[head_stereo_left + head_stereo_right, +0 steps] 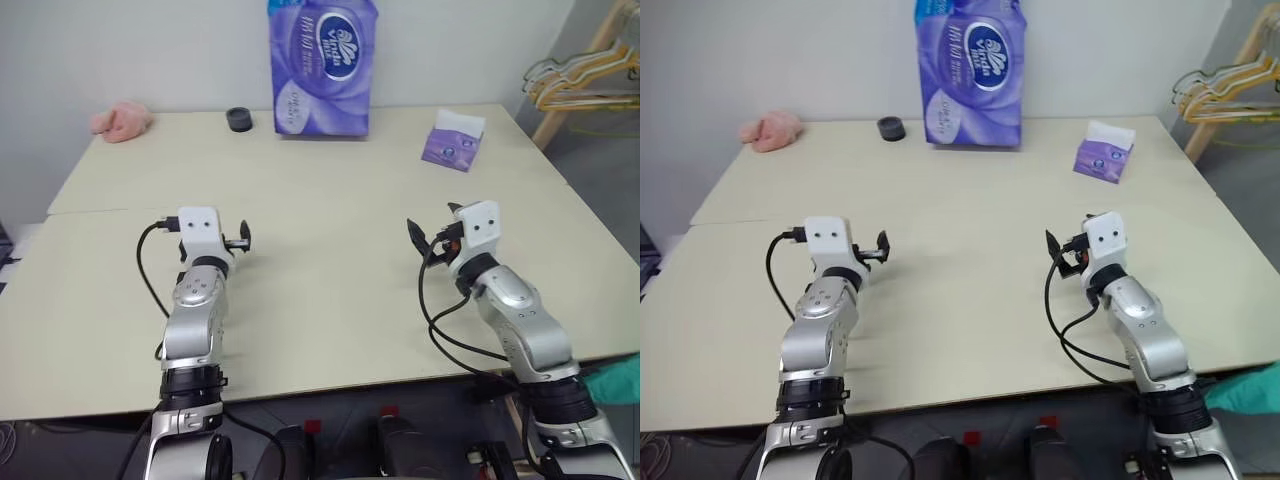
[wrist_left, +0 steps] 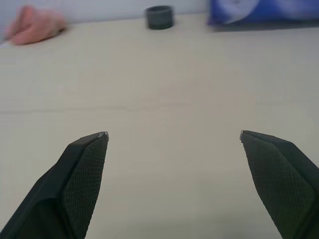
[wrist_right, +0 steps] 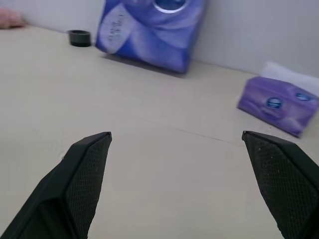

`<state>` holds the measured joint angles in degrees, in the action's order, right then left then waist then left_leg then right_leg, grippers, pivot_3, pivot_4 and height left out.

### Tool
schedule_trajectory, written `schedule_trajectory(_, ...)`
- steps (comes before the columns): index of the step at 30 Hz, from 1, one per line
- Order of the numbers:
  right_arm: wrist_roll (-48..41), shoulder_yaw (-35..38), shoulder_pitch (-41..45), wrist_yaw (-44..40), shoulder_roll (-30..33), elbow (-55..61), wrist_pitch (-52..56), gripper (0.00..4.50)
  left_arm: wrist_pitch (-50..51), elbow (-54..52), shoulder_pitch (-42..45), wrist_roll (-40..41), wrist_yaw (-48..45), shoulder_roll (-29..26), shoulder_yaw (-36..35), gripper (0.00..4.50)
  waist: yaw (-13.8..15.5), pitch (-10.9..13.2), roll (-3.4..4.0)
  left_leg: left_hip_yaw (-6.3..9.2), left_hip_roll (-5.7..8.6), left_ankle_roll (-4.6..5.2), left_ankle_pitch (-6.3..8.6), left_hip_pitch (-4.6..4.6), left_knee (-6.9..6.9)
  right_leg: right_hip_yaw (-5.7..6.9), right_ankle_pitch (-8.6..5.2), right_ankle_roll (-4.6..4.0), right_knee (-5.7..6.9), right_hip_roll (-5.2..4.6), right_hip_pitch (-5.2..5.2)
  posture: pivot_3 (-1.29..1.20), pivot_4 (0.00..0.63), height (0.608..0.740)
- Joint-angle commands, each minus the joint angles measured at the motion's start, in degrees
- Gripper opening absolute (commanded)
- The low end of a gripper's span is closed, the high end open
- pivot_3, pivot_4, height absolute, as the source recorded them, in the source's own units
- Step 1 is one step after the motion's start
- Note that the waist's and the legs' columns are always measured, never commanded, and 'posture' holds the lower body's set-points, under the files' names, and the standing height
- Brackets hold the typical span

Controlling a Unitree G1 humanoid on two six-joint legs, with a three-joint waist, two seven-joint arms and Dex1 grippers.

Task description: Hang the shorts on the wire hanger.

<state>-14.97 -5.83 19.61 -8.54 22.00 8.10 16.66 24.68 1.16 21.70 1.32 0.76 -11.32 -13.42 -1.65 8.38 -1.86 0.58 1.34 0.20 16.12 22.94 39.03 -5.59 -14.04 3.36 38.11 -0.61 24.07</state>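
A corner of teal-green fabric, the shorts (image 1: 622, 380), shows low at the right, below the table's front edge and beside my right arm; most of it is out of view. I can pick out wire hangers on the rack at far right. Both arms reach forward over the bare cream table (image 1: 330, 210), well apart from each other. My left gripper (image 2: 174, 137) is open, its two black fingers spread wide with only tabletop between them. My right gripper (image 3: 177, 134) is open too and holds nothing.
A tall purple tissue pack (image 1: 323, 68) stands at the table's back edge, with a small black ring (image 1: 239, 120) and a pink cloth (image 1: 121, 121) to its left. A small purple tissue box (image 1: 453, 142) sits back right. Bunched yellow hangers (image 1: 590, 75) hang on a wooden rack at far right.
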Motion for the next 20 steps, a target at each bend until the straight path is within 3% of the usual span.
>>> schedule_trajectory(1, 1.87, 0.61, 1.21, -0.90, -1.95, -0.99, -1.23, 4.47, -2.09, -1.52, -1.15, -0.52, 0.24, -0.30, 0.80, 4.50, 0.75, -0.31, -0.06, 0.07, 0.02, -0.01, -0.04, 0.00, 0.00, 0.06, 0.02, -0.03, 0.00, 0.00, -0.02, 0.03, 0.077, 0.740)
schedule_trajectory(20, 5.49, 3.25, 3.27, -3.34, -7.20, -7.76, -1.09, 4.47, -4.70, -2.41, -5.08, 1.11, 1.99, 2.01, 0.33, 4.50, 1.95, -0.69, -0.15, 0.24, 0.03, -0.09, -0.38, -0.08, -0.04, 0.23, 0.23, -0.36, 0.14, 0.08, -0.11, 0.13, 0.085, 0.740)
